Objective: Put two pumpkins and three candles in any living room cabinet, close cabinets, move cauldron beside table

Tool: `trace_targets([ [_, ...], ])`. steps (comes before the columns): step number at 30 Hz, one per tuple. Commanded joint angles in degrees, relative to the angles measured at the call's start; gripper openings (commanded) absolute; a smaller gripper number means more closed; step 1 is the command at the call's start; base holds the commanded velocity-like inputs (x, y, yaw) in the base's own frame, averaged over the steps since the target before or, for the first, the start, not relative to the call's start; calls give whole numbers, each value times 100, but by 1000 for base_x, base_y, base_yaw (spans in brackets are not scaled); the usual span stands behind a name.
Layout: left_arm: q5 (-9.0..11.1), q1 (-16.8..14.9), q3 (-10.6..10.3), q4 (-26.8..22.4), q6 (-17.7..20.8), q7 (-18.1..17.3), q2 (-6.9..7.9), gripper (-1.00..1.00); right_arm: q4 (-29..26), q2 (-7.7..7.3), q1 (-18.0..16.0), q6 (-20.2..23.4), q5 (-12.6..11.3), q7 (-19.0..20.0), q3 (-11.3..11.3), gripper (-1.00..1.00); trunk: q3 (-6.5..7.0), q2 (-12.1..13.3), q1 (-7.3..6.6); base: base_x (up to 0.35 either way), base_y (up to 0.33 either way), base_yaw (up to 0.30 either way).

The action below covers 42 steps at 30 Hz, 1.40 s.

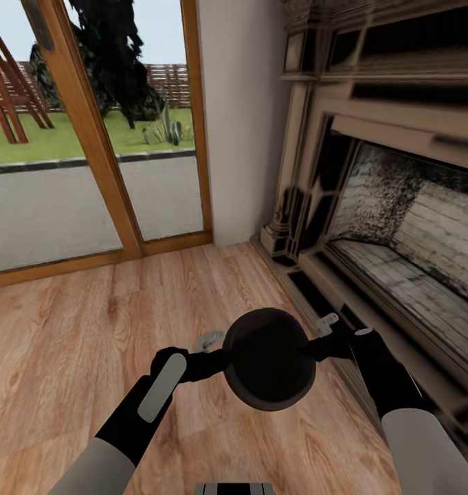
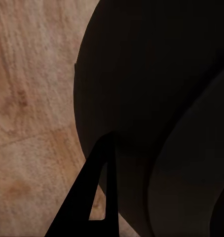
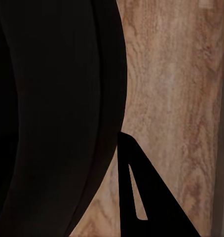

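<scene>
The black round-bellied cauldron (image 1: 268, 361) hangs above the wooden floor, mouth up, held between my two arms just in front of me. My left gripper (image 1: 218, 359) is shut on its left rim and my right gripper (image 1: 315, 347) is shut on its right rim. The left wrist view has the cauldron's dark wall (image 2: 151, 98) close up, with one black finger (image 2: 90, 197) lying outside against it. Seen from the right wrist, the cauldron (image 3: 53, 118) curves past a black finger (image 3: 141, 197) over floor planks.
A large fireplace (image 1: 398, 206) with a stone-lined hearth runs along the right, close to my right arm. A wood-framed glass door (image 1: 89, 137) onto a garden lies ahead left, beside a white wall (image 1: 240, 103). Wooden floor (image 1: 69, 344) stretches to the left.
</scene>
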Motion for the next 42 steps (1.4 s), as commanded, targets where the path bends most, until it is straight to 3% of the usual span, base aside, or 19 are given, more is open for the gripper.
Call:
trace_targets([
  [1,300,-4,-172,-1377,150,-620,4,-100,-2,-1029,0,755,131,3296,-5,-100,18,-1,-4,0,0,0],
  [5,302,-3,-208,-1385,151,-620,-2,-100,-6,-1049,0,756,131,3395,-6,-100,85,3,-12,0,0,0],
  [9,308,95,-392,-1542,150,-620,-6,-100,-11,-1083,0,763,131,3550,-3,-100,107,5,-14,0,0,0],
  [18,309,205,-426,-1769,149,-620,-5,-100,-71,-1096,0,762,147,3578,-1,-100,306,17,-38,0,0,0],
  [35,300,493,-427,-1762,148,-612,62,-100,-77,-1096,0,764,355,3586,-5,-100,350,20,-43,0,0,0],
  [37,296,567,-427,-1767,148,-611,81,-100,-81,-1130,0,784,353,3591,-8,-100,350,20,-43,0,0,0],
  [38,298,657,-415,-1764,148,-611,108,-100,-152,-1264,0,941,329,3594,11,-100,373,21,-45,0,0,0],
  [42,305,693,-417,-1758,143,-611,121,-100,-278,-1309,0,1005,338,3596,24,-100,461,26,-56,0,0,0],
])
